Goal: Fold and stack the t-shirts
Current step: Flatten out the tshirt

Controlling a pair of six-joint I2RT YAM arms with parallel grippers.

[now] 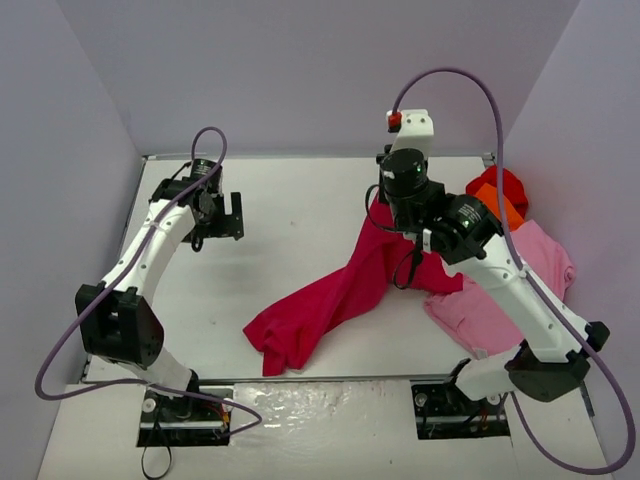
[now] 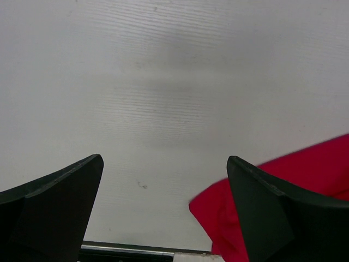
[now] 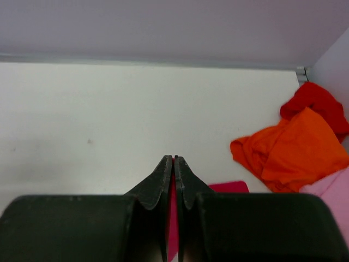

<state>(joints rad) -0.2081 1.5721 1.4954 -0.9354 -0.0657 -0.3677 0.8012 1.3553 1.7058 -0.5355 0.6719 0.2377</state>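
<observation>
Crimson t-shirt (image 1: pixel 330 295) in right jaws' tight pinch (cloth sliver visible only from the wrist); left jaws spread.

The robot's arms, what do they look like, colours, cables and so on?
Both the left arm and the right arm have white links with bulky black joint housings. A lilac cable loops off each. The left gripper and right gripper have matte black wedge-shaped fingers. A small red knob sits on the right wrist's white mount.
</observation>
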